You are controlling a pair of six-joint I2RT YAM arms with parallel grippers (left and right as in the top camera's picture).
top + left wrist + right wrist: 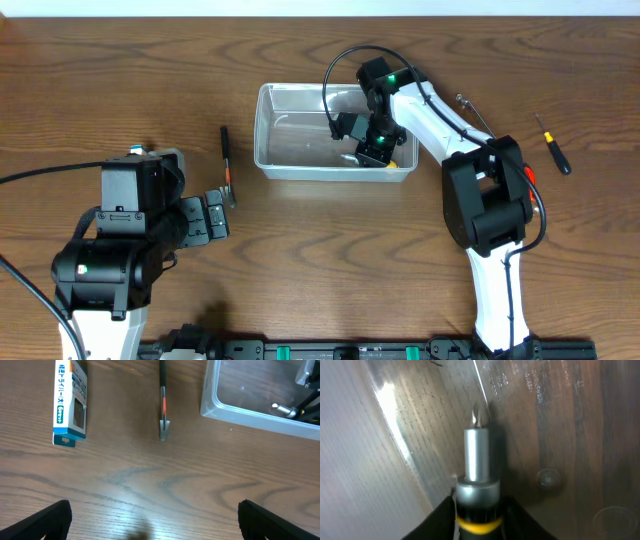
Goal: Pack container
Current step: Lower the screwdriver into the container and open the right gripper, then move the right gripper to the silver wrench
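Right gripper (pixel 372 150) opening around a steel-shafted, yellow-banded screwdriver (pixel 476 460) inside the clear plastic container (pixel 300 170).

A dark brown wooden table (pixel 300 260) with wavy grain fills nearly the whole overhead view. Beyond the table's far edge runs a narrow pale strip (pixel 320 6), too thin to tell whether it is wall or floor. Soft, even light leaves a faint sheen on the tabletop.
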